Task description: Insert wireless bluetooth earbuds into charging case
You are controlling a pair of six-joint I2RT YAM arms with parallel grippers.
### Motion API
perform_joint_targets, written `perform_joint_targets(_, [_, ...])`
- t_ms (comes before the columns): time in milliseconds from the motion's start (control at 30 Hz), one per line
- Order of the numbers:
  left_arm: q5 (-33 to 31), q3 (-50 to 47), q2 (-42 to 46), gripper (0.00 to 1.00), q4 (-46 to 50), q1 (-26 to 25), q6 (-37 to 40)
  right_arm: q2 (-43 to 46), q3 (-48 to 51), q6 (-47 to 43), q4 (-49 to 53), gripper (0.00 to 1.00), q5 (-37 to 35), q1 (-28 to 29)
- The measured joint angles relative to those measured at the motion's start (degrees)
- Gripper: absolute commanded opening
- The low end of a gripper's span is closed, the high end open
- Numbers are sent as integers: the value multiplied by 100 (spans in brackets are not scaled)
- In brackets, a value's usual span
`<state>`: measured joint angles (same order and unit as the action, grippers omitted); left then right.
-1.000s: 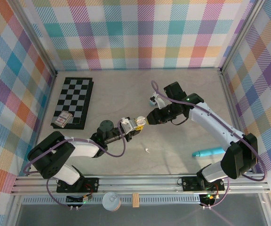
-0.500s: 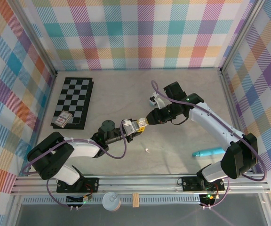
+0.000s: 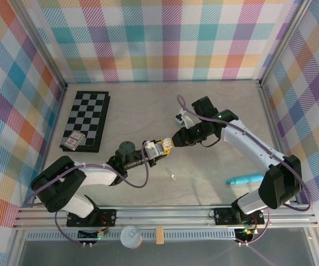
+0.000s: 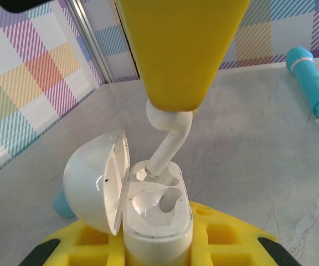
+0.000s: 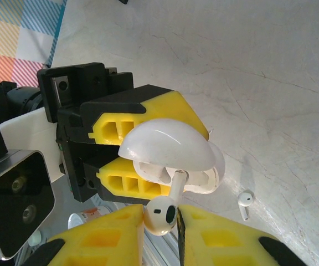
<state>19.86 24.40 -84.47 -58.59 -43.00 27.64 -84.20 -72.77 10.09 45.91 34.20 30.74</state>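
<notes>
Gripping the white charging case (image 4: 157, 224) between its yellow fingers, my left claw (image 3: 157, 148) is clenched on the case body over the middle of the surface (image 3: 137, 105), with the domed lid (image 4: 96, 188) swung open to one side. My right claw (image 5: 160, 224) meets it from the opposite direction (nose to nose, seen from above). It pinches a white earbud (image 4: 168, 141) by its rounded head, so the stem slants down toward the open case. The stem's tip sits at the mouth of the socket nearest the lid; whether it touches the rim I cannot tell. A second earbud (image 5: 246, 204), also white, lies loose on the pale marbled surface, near the two claws on their near side. A turquoise tube (image 3: 245, 179) rests well apart on the right, close to my right arm's base. At far left lies a chessboard (image 3: 90, 113) with a small box (image 3: 73, 141) on its near corner. A dark round joint cap of my left arm sits just beside its wrist.
</notes>
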Motion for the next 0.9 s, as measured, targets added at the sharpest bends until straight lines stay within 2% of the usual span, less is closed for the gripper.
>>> perform_joint_targets(500, [-9, 94, 55, 3, 0, 0, 96, -76, 4, 2, -2, 24, 55, 0])
perform_joint_targets(733, [-407, 92, -72, 3, -170, 0, 114, -55, 175, 83, -131, 35, -323, 0])
perform_joint_targets(900, [-597, 22, -310, 3, -420, 28, 92, 396, 496, 166, -280, 52, -817, -122])
